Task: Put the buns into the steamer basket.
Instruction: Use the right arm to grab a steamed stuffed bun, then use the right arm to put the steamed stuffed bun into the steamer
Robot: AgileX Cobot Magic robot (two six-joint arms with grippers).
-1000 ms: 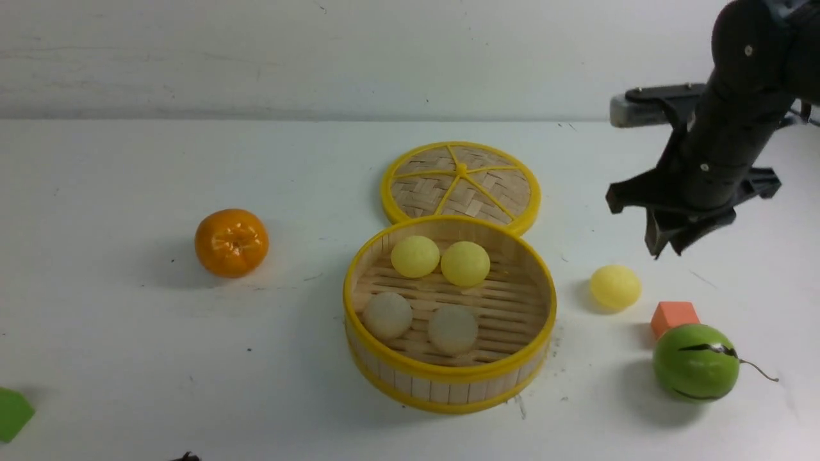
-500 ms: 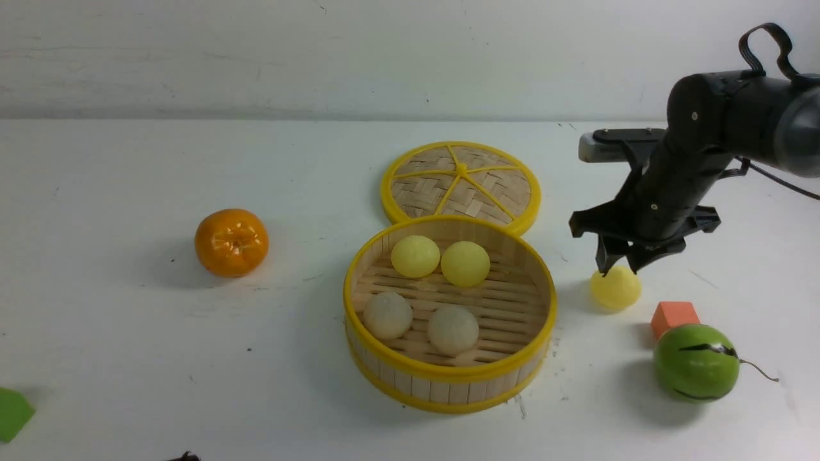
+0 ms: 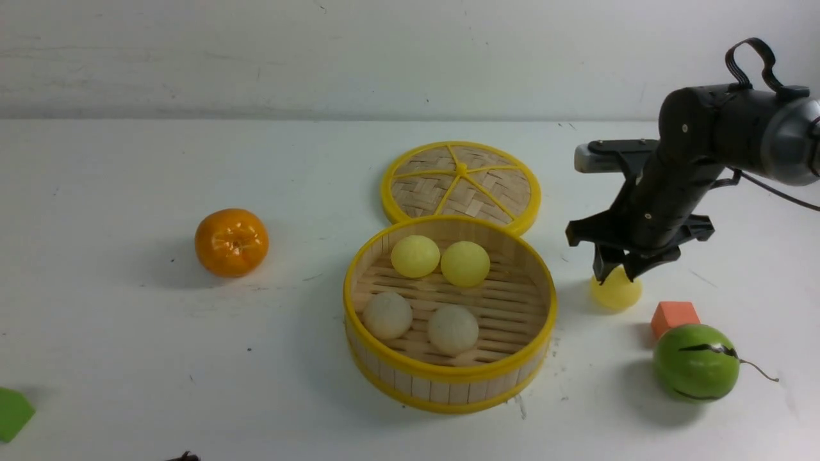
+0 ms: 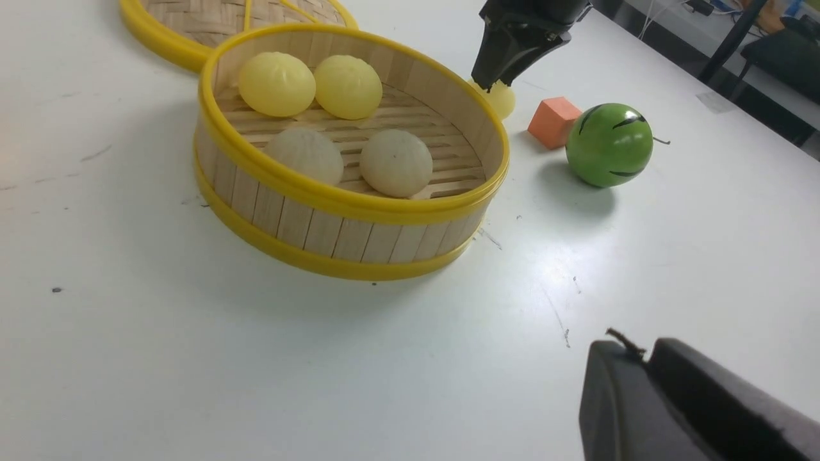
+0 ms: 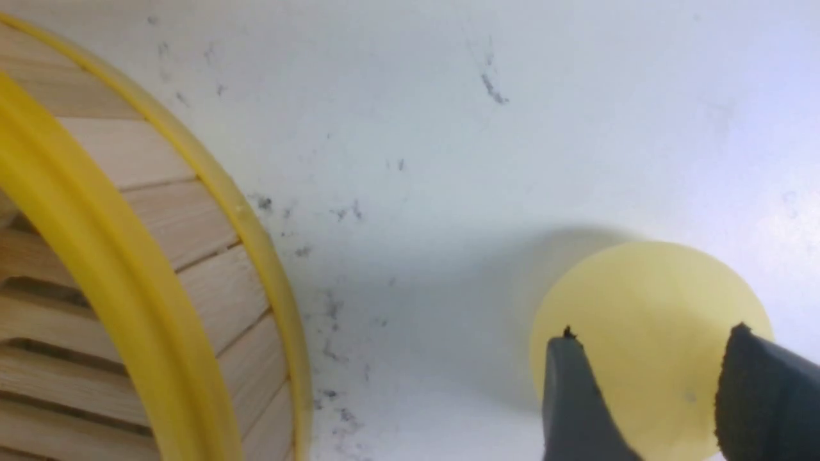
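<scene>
Off to the left, my left gripper idles, pads together on nothing. At centre, the steamer basket holds four buns, two yellow and two off-white. Right of it, my right gripper has dropped from well above onto the last yellow bun, just outside the rim — jaws spread astride it, not yet pinching — so one closing and one carry should finish it.
</scene>
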